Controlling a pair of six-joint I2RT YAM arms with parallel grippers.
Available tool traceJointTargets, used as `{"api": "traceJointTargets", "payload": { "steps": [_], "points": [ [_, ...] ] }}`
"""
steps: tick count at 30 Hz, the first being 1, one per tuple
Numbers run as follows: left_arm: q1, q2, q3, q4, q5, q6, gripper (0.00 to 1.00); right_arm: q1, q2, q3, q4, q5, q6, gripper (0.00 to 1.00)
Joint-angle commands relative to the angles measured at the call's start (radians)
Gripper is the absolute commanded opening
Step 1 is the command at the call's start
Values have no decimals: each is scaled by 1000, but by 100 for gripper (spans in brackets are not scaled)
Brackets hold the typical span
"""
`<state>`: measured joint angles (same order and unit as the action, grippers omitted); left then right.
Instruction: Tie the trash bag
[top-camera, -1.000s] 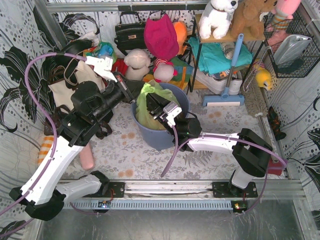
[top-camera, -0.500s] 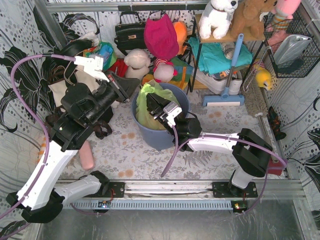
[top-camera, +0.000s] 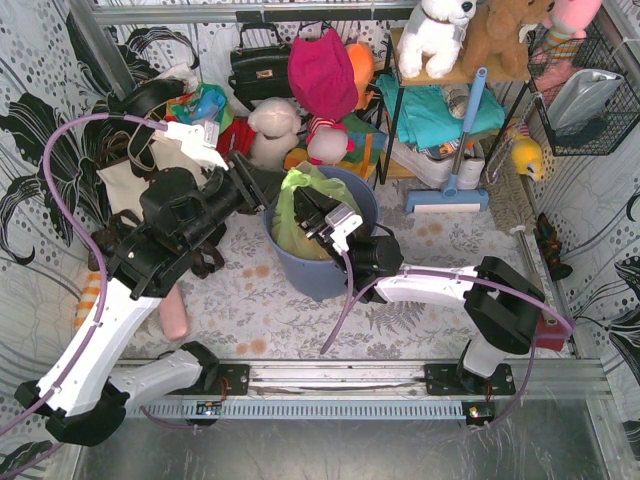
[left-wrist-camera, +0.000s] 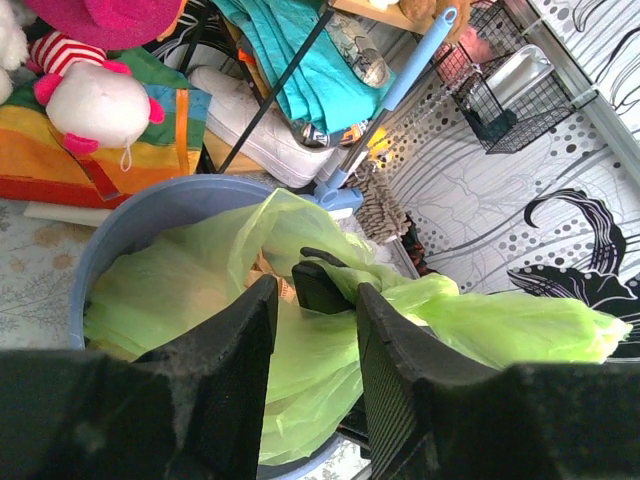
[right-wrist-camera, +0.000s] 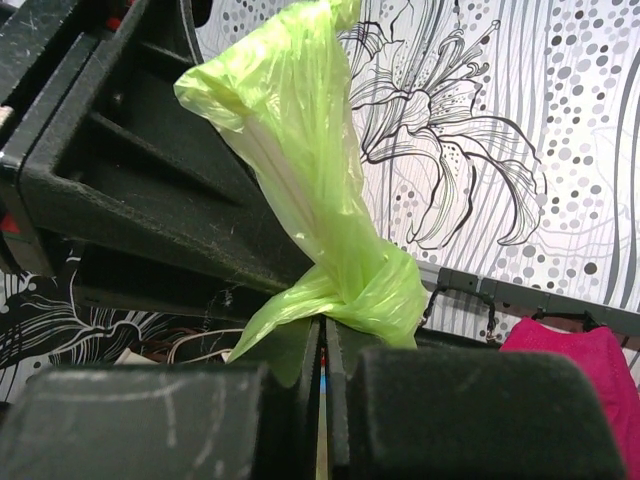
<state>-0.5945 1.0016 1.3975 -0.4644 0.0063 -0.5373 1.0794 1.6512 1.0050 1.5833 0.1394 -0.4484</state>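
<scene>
Clamps the right tool (right-wrist-camera: 322, 365) hard on a bunched neck of the trash bag (right-wrist-camera: 300, 130), fingers pressed flat together with green film caught in the seam. Rises straight above that tool as a twisted lime-green plume, thin and translucent, swollen into a knot-like lump just over the pinch; cannot tell whether truly knotted. Hides all of the bag below the pinch behind that tool's own fingers. Holds the left tool (left-wrist-camera: 315, 300) open, jaws partly spread, pointed at the bag's upper folds; cannot tell whether touching the film. Shows between those jaws one black tip of the right tool and a small tan patch through the plastic. Sits just beyond and below both tools inside the round blue-grey bin (left-wrist-camera: 130, 215), lower part concealed by the bin wall. Farther past the left tool, only clutter: a pink-and-white plush toy (left-wrist-camera: 95, 105) and a blue-handled broom (left-wrist-camera: 400, 88), head partly behind the bag.
</scene>
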Motion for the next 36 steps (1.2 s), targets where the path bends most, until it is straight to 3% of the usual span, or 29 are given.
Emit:
{"api": "traceJointTargets", "payload": {
  "steps": [1,10,15,26,36],
  "points": [
    [-3,-26,-37,15,71,-21,47,1,7,39,113,11,-24,0],
    [-4,-29,-67,56,285,-60,49,2,9,43,113,11,-30,0],
    [-4,-24,-96,12,303,-46,49,1,11,44,113,11,-30,0],
    [-4,-64,85,-133,-34,15,48,1,8,41,113,3,-27,0],
    [-3,36,172,-98,-90,-43,47,1,11,53,113,-1,-15,0]
  ]
}}
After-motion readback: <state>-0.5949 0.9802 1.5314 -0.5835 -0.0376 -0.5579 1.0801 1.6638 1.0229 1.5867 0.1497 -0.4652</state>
